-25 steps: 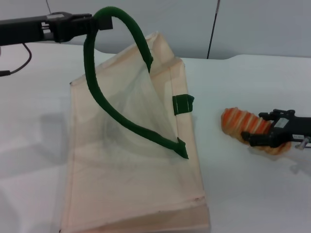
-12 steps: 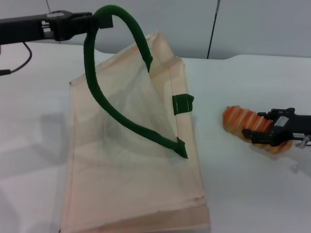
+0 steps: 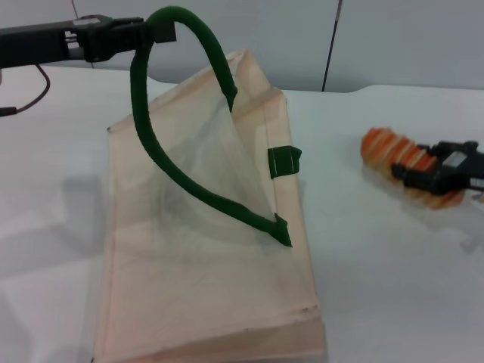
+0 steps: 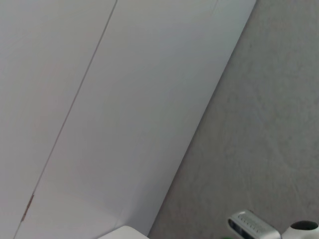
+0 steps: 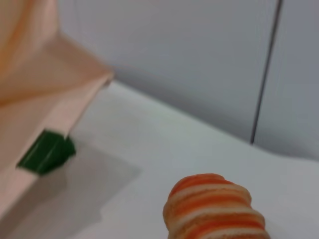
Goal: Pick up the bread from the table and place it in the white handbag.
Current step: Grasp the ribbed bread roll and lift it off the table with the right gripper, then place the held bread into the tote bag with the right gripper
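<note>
The white handbag (image 3: 204, 249) lies on the table (image 3: 393, 295), its mouth pulled open. My left gripper (image 3: 147, 30) is shut on the top of one dark green handle (image 3: 162, 166) and holds it up at the far left. The bread (image 3: 387, 150), tan with orange stripes, is to the right of the bag. My right gripper (image 3: 423, 170) is shut on it and holds it a little above the table. The bread's end (image 5: 214, 209) also shows in the right wrist view, with the bag's edge (image 5: 45, 94) beyond it.
A green tab (image 3: 283, 161) of the second handle sits on the bag's right edge, also seen in the right wrist view (image 5: 47, 152). A grey wall with a dark seam (image 3: 330, 45) stands behind the table. Bare tabletop lies between bag and bread.
My right gripper has closed on the bread and lifted it up and slightly right off the table. The left gripper and the bag handle have not moved.
</note>
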Controlling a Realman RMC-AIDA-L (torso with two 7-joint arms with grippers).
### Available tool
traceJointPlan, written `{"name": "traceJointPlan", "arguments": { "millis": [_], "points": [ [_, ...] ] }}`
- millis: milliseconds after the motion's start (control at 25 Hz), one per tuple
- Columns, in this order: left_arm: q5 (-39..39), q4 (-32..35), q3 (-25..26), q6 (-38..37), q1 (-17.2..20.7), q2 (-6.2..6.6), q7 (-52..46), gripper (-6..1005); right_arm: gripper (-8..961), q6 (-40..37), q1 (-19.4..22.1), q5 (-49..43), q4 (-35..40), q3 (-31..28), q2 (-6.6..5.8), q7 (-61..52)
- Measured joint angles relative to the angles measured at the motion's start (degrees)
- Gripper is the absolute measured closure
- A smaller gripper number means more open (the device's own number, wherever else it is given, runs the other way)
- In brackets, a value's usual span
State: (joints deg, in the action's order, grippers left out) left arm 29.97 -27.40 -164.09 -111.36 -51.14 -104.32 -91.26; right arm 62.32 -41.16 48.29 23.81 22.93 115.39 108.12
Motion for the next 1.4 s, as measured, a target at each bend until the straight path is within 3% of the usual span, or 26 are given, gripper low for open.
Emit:
{"name": "traceJointPlan", "arguments": {
  "millis": [280,520,760,1400],
  "points": [
    [-0.02,-0.05,0.00,0.01,-0.15,0.06,-0.02,838,333,11.39,0.00,3.27,2.08,0.07,-0.04,2.72],
    [-0.55,0.03,0.00,0.40,-1.60,0.10,-0.05,836,388,19.01,-3.45,2.75,1.83,2.69,0.18,4.32],
    [-1.26,0.22,0.00,0.44,-2.90,-0.04,-0.06,834,436,18.54,-7.62,2.56,-1.05,6.85,0.52,3.87],
    [-1.33,0.52,0.00,0.44,-3.89,-0.26,0.31,829,554,10.49,-15.21,3.00,-11.70,9.33,0.88,2.94]
  ]
}}
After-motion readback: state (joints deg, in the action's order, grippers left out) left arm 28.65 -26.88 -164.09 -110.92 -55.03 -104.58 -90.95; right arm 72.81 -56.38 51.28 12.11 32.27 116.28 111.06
